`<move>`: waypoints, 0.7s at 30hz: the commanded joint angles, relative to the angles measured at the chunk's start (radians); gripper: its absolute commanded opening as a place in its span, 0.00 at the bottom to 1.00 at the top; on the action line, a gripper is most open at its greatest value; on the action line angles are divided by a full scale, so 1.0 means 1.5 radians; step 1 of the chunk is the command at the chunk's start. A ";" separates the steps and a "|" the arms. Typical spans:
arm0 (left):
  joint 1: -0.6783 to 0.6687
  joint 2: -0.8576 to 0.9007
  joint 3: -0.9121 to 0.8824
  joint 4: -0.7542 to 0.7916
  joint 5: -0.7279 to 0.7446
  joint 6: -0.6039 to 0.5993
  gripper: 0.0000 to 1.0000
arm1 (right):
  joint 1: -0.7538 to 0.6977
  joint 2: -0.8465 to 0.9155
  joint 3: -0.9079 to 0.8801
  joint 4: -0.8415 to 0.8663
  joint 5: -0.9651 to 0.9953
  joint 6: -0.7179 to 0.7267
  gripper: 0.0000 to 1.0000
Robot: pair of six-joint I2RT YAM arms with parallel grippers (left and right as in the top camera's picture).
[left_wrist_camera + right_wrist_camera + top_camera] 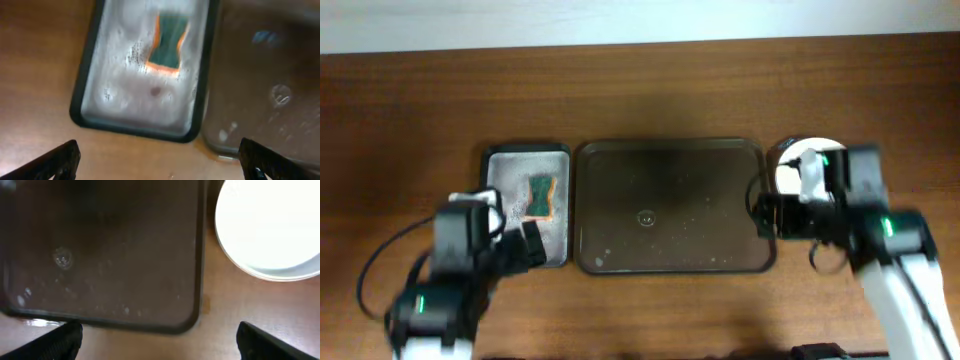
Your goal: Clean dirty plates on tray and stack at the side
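Note:
The dark brown tray (pixel 670 206) lies in the middle of the table with no plates on it, only wet spots. It also shows in the right wrist view (pixel 100 255) and the left wrist view (pixel 270 90). White plates (pixel 790 178) sit stacked just right of the tray, partly hidden by my right arm; the top plate looks clean in the right wrist view (pixel 272 225). My right gripper (pixel 159 342) is open and empty over the tray's near right corner. My left gripper (pixel 160 162) is open and empty over bare table, near the grey tray.
A smaller grey metal tray (pixel 508 160) with soapy water holds a green and orange sponge (pixel 540 194) left of the brown tray. It also shows in the left wrist view (pixel 120 100), with the sponge (pixel 169 45) near its middle.

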 commanded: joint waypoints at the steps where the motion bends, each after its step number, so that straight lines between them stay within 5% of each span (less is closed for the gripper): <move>1: 0.002 -0.187 -0.078 0.050 0.005 0.001 0.99 | 0.004 -0.171 -0.054 0.033 0.032 0.003 0.99; 5: 0.002 -0.288 -0.086 0.047 0.005 0.001 0.99 | 0.004 -0.305 -0.056 0.032 0.038 0.003 0.98; 21: 0.002 -0.289 -0.086 0.045 0.005 0.001 0.99 | 0.004 -0.386 -0.072 0.049 0.053 -0.010 0.99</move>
